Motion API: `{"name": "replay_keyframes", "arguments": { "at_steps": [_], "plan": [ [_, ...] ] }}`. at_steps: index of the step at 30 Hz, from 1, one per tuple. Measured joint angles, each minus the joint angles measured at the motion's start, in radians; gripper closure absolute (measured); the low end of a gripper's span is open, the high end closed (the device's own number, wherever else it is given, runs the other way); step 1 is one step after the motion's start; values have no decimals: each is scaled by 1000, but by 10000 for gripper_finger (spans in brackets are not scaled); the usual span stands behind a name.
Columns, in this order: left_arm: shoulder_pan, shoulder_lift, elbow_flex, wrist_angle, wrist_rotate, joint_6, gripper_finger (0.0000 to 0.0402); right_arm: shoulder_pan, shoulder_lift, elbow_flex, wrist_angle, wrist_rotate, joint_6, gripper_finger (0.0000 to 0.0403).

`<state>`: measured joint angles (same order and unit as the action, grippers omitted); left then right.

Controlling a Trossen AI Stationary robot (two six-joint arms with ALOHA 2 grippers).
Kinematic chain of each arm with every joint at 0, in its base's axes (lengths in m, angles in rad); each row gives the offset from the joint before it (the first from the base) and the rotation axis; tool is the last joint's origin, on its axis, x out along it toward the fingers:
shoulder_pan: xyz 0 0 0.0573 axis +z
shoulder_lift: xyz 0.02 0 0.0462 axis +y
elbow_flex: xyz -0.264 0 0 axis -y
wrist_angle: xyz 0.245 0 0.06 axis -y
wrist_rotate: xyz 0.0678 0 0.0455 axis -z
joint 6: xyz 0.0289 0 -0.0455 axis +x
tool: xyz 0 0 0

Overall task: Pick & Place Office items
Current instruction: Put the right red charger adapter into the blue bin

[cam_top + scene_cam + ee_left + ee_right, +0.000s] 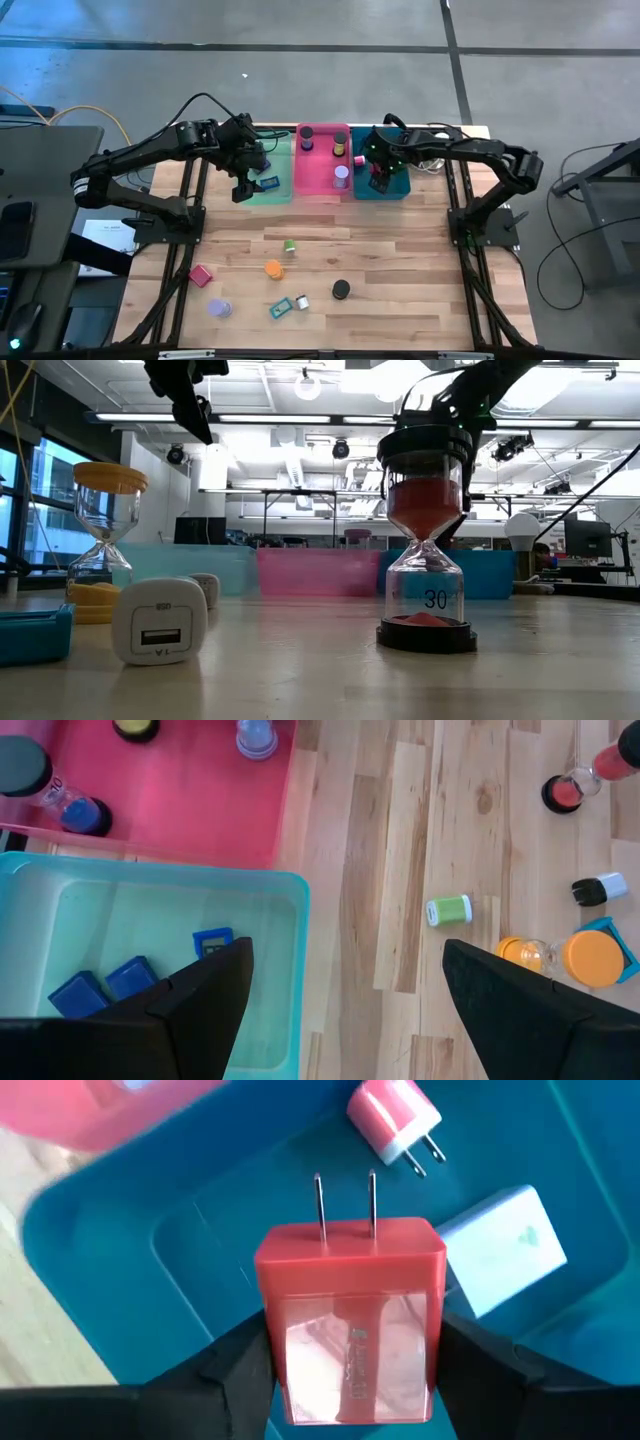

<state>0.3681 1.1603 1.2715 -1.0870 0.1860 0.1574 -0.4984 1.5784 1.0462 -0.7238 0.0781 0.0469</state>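
The right gripper (350, 1370) hangs over the teal tray (396, 186), its two dark fingers closed against the sides of a red plug-in charger (350, 1325) whose two metal prongs point away from the wrist. Below it, inside the teal tray (130, 1230), lie a pink charger (392, 1116) and a pale blue-white charger (500, 1250), the two near each other but apart.

The left gripper (243, 185) sits above the green tray (278, 190), fingers spread wide and holding nothing. In its wrist view the fingers (200, 1000) frame the tray's near corner; three blue blocks rest on the floor of the green tray (290, 885): one blue block (211, 942) a little apart from the pair (105, 985) lying side by side.

The pink tray (318, 180) between them holds sand timers: a blue-sand timer with a black cap (55, 795), a lavender-capped one (256, 735) and a yellow-sand one (135, 728) with a black cap.

On the open worktop (400, 290) lie the remaining items: a green-and-white charger (289, 245), an orange sand timer (273, 268), a pink block (201, 275), a purple cylinder (219, 308), a teal block (280, 308) near a small white-and-black charger (302, 301), and a black-capped red sand timer (342, 289). The low view shows that red sand timer (428, 540) upright, marked 30, a white USB charger (160, 622) and the orange sand timer (105, 540).
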Motion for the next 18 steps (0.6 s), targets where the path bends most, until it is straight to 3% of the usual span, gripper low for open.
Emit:
{"name": "replay_keyframes", "arguments": {
  "at_steps": [18],
  "plan": [
    [0, 0, 0, 0, 0, 0, 82, 9, 0, 0, 27, -33, 63, 178]
  ]
}}
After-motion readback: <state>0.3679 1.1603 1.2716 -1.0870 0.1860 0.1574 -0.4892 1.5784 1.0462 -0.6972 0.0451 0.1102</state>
